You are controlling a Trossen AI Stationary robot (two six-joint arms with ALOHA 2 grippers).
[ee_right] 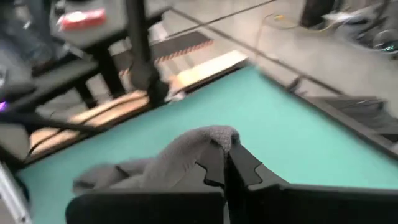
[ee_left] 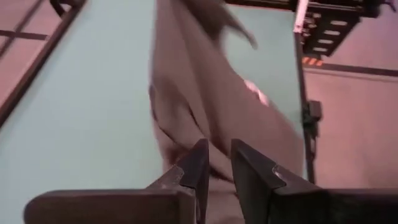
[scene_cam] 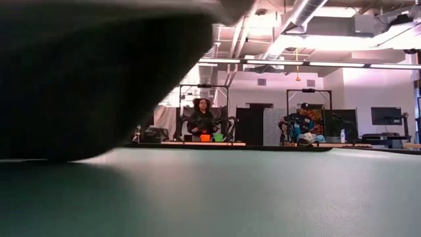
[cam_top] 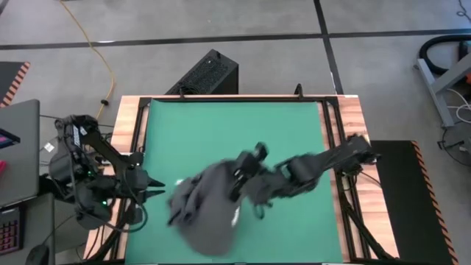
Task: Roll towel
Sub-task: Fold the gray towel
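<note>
The towel [cam_top: 206, 213] hung bunched above the near part of the green mat [cam_top: 221, 132]. The right gripper [ee_right: 227, 158] was clamped on a raised fold of it. The left gripper [ee_left: 217, 165], jaws slightly parted, held nothing just beside the towel's left edge.

Robotics lab or open workshop floor. Bare concrete floor [cam_top: 243, 22] with dark taped lines, yellow cable [cam_top: 99, 44] trailing across it. Exposed ducts and pipes [scene_cam: 289, 20] overhead, strip lighting. Far across the room, two people [scene_cam: 202, 118] seated at other metal-framed rigs [scene_cam: 309, 105], wall monitor [scene_cam: 385, 116] far right. Near, green mat [cam_top: 228, 132] on a wood-edged table [cam_top: 126, 125], black computer tower [cam_top: 208, 73] standing behind it.
</note>
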